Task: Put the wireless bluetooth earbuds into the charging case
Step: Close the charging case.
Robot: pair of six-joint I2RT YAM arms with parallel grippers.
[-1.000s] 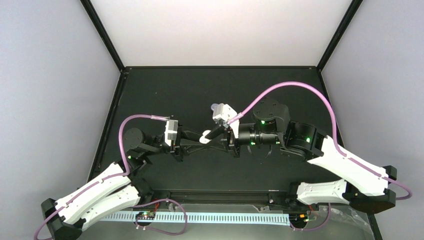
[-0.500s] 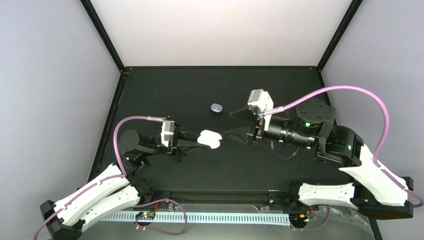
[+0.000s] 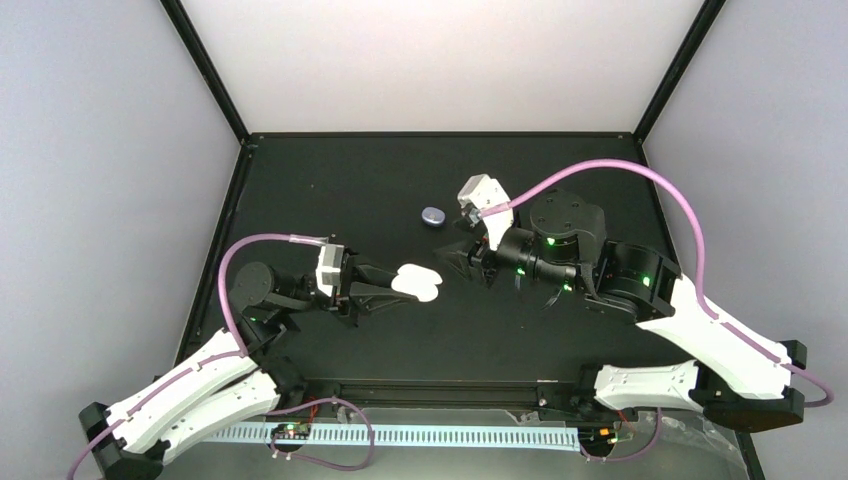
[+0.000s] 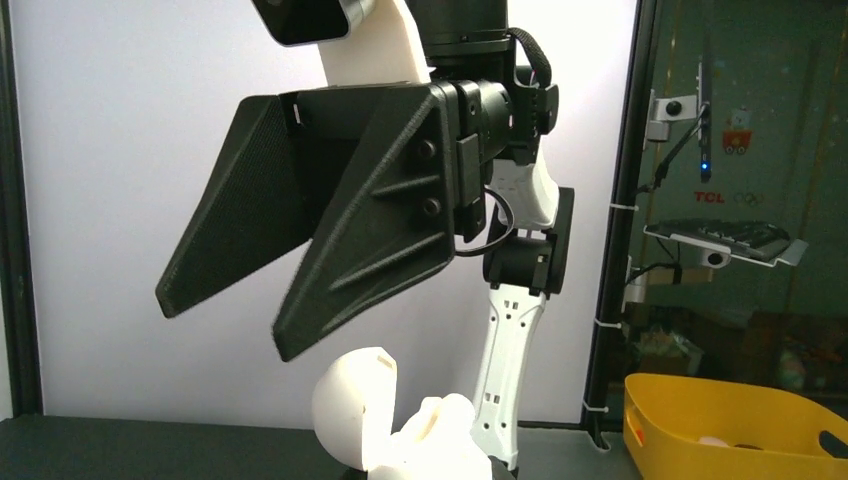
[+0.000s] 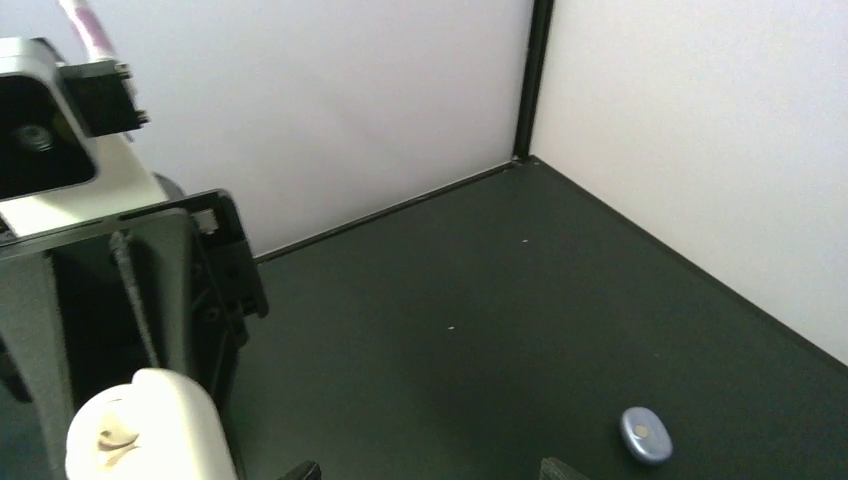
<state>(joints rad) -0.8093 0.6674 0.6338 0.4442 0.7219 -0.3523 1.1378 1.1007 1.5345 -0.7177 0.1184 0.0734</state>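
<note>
Black surface (image 3: 330, 190), white walls (image 3: 430, 60). The left claw (image 3: 395, 283) reaches right and grips the open white charging case (image 3: 420, 283) at the centre. The right claw (image 3: 447, 264), parted and empty, faces it. A purple case (image 3: 432, 215) lies farther.

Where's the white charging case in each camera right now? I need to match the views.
Top external: the white charging case is at centre, in the left gripper.
Left wrist: case at bottom centre, under the open right gripper.
Right wrist: case in the bottom-left corner.
Shared landmark: the black tabletop.
</note>
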